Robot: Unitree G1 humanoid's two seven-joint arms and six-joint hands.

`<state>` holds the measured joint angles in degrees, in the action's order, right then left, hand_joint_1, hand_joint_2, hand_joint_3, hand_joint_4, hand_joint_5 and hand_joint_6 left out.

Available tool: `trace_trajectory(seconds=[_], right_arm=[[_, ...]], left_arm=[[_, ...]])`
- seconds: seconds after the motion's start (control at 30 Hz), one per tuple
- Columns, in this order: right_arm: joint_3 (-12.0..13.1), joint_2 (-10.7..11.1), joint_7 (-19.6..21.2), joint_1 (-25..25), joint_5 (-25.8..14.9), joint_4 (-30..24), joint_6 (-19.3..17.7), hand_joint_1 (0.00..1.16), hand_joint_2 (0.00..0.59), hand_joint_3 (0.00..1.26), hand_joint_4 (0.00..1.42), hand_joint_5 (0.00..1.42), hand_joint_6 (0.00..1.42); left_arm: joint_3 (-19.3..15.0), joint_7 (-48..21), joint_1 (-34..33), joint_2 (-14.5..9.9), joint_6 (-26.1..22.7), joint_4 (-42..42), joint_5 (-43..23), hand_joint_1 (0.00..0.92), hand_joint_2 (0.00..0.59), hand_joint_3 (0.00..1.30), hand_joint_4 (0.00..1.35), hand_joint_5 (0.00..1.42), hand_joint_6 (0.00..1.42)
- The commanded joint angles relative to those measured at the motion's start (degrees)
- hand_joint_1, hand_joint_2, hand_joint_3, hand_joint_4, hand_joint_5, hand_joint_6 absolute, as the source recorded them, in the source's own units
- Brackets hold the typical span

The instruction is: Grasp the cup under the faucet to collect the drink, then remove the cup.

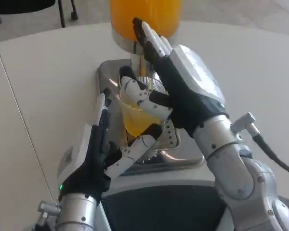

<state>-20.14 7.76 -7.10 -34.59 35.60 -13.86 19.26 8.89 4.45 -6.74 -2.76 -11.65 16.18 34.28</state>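
Observation:
A clear cup [135, 120] partly filled with orange drink stands on the metal drip tray [109, 70], right under the faucet [137, 60] of the orange juice dispenser [145, 14]. My left hand [94, 154] is open at the cup's left side, fingers up clear of the wall and thumb reaching toward the base. My right hand [183, 82] reaches in from the right with fingers stretched up against the dispenser beside the faucet. Its thumb lies across the cup's rim. The right hand hides the cup's right side and most of the faucet.
The dispenser and tray stand mid-table on a white round table [48, 72]. Bare tabletop lies to the left and right of the tray. Chair legs [62, 14] show beyond the far edge. A cable [272, 154] runs off my right forearm.

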Motion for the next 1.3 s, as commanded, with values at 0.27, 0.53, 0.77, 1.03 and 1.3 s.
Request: trace_trajectory(seconds=[0.27,0.53,0.77,1.03,1.3], right_arm=[[-0.65,-0.34,-3.97,0.22,-0.77,-1.17,0.40,0.33,0.549,0.01,0.00,0.00,0.02],[0.20,-0.72,-3.31,2.44,0.07,-7.42,1.30,0.33,0.549,0.02,0.00,0.00,0.02],[1.20,-0.60,-3.80,4.84,1.14,-14.18,2.60,0.34,0.555,0.03,0.00,0.00,0.02],[1.90,-0.56,-5.43,6.52,1.91,-19.51,3.81,0.35,0.551,0.04,0.00,0.00,0.02],[2.05,-0.11,-9.46,9.07,4.05,-28.11,5.98,0.26,0.579,0.05,0.00,0.00,0.02]], left_arm=[[-0.20,1.95,-4.56,1.00,-2.97,-3.85,-0.58,0.144,0.043,0.00,0.00,0.12,0.22],[-0.27,1.56,-4.89,0.55,-2.82,-4.47,-1.15,0.147,0.045,0.00,0.00,0.13,0.22],[-0.53,1.20,-4.96,-0.08,-2.83,-4.65,-1.77,0.147,0.045,0.00,0.00,0.13,0.23],[-0.50,1.27,-5.71,-0.66,-3.05,-5.27,-2.48,0.148,0.045,0.00,0.00,0.14,0.23],[-0.35,1.35,-6.56,-0.91,-3.31,-6.46,-2.62,0.148,0.044,0.00,0.00,0.14,0.24]])
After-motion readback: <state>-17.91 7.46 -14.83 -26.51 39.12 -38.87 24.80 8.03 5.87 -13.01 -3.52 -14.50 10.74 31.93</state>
